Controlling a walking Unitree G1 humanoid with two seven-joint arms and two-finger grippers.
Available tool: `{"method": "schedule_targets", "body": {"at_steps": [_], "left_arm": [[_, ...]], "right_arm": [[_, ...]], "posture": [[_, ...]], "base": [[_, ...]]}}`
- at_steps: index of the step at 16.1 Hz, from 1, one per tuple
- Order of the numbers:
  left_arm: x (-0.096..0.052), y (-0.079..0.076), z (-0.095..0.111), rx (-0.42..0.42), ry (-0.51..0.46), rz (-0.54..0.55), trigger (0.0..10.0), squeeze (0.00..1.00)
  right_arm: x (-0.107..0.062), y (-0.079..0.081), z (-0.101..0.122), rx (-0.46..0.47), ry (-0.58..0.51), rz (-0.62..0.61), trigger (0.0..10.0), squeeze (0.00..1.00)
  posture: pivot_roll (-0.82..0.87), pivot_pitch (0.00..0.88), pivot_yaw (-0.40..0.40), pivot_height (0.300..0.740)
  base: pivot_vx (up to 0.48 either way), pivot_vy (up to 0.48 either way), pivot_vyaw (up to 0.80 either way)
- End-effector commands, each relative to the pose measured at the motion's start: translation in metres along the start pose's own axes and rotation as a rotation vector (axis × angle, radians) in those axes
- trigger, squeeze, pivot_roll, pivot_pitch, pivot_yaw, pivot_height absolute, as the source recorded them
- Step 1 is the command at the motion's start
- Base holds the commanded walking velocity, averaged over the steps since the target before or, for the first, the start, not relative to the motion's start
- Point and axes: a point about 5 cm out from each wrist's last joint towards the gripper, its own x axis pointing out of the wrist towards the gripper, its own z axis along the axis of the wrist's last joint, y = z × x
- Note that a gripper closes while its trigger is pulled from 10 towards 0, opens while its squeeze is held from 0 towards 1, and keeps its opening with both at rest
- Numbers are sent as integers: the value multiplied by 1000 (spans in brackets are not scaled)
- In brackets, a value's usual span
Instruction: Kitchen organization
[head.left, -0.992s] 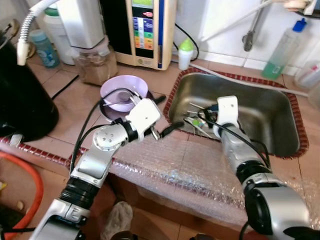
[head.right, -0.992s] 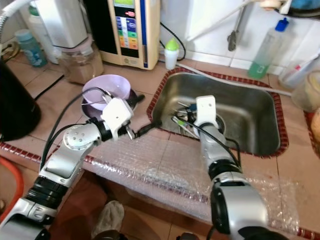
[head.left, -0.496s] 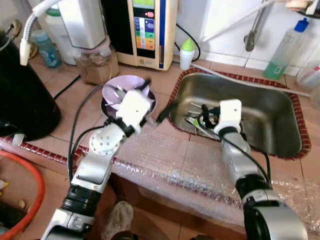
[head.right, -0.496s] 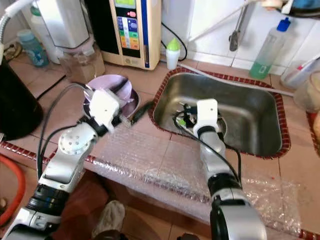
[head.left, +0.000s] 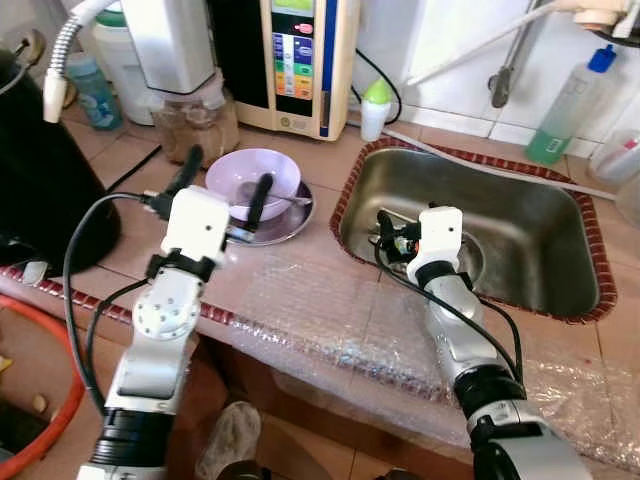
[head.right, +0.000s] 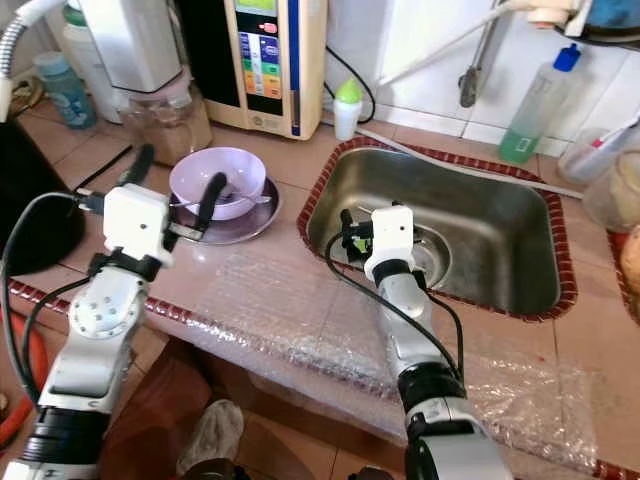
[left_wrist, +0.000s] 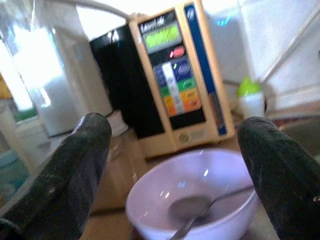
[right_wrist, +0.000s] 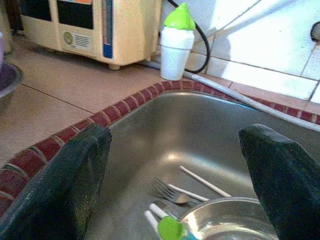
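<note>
Bright daylight floods the tiled wall (head.left: 450, 50) beyond both claws, bleaching it near white; glare streaks the steel sink (head.left: 520, 215) and the bubble wrap (head.left: 340, 320); head views stay fairly sharp; the left wrist view is soft and hazy, its black fingers (left_wrist: 80, 170) blurred up close.

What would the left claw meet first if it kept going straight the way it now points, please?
Most likely the cream and black machine with the coloured button panel, standing ahead of the open left claw; depth is uncertain.
</note>
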Motion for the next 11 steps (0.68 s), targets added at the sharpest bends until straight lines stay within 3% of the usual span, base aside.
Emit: {"method": "schedule_targets", "body": {"at_steps": [1,2,5,8,11], "left_arm": [[0,-6,-9,6,45,-42,10000,1000],[2,-7,-10,20,51,-62,10000,1000],[16,-16,0,97,-31,-148,10000,0],[17,-21,12,107,-99,-160,10000,0],[10,-42,18,89,-159,-277,10000,0]], "right_arm": [[0,3,2,4,-3,17,10000,545],[-1,4,2,6,-2,24,10000,0],[-3,8,2,14,-8,31,10000,0],[-6,8,1,16,-5,28,10000,0],[-7,8,0,20,3,27,10000,0]], "posture": [[62,0,-10,740],[60,0,-9,740],[48,0,4,740],[45,0,11,740],[45,0,17,740]], "base": [[0,0,0],[0,0,0],[0,0,0],[0,0,0],[0,0,0]]}}
